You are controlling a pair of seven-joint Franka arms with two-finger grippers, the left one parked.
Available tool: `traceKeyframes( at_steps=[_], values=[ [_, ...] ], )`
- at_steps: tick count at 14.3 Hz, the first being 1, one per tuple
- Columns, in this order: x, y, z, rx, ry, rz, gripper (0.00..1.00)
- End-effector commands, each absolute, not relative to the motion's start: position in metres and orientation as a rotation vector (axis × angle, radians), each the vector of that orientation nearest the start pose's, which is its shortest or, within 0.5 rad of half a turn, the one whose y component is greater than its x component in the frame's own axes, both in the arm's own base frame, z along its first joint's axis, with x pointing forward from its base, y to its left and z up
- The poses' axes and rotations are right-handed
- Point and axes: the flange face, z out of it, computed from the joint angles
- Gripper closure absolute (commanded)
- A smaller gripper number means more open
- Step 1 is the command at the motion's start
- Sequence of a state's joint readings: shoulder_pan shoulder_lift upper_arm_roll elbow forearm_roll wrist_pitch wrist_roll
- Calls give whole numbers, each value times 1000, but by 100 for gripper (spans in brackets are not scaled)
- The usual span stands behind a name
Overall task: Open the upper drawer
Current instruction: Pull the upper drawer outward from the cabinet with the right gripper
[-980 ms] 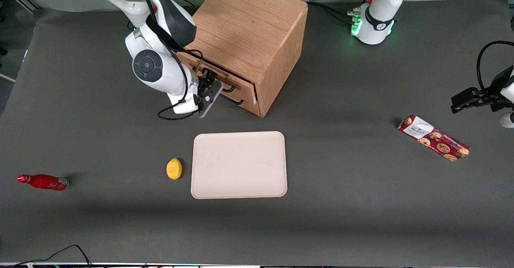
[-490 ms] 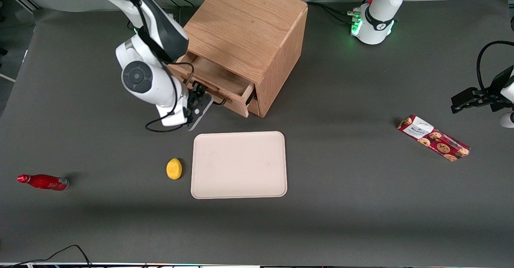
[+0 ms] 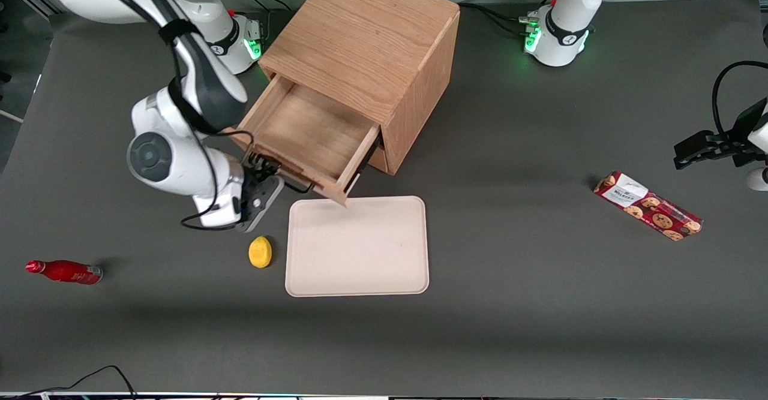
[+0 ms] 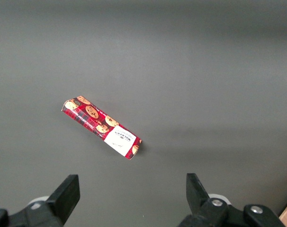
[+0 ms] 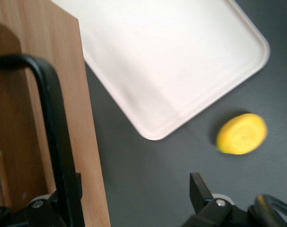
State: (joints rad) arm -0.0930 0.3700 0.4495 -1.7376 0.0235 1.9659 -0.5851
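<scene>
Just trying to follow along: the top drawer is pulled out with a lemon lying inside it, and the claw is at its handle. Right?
Not quite. The upper drawer is pulled out and the claw is at its black handle, but the front view shows only the drawer's bare wooden inside. The lemon lies on the table beside the beige tray, nearer the front camera than the drawer.

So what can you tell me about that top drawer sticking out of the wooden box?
The upper drawer is light oak-looking wood, pulled well out of the cabinet, its shallow tray open to view with nothing in it. A thin black bar handle runs along its front. The gripper sits at that handle, with one finger beside the bar. The drawer's front corner overhangs the edge of the cream tray.
</scene>
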Motion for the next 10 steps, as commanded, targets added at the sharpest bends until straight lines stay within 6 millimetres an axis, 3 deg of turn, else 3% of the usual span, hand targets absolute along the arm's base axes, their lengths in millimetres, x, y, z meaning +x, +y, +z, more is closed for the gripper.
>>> traceKeyframes(
  at_steps=[1,4,6,8,10],
  values=[
    [638,170,375,-2623,-1355,101,0],
    [664,149,387,-2620,-1345,98,0],
    [668,145,401,-2622,-1328,113,0],
    [662,145,437,-2632,-1281,160,0],
    [643,141,481,-2680,-1201,244,0]
  ],
)
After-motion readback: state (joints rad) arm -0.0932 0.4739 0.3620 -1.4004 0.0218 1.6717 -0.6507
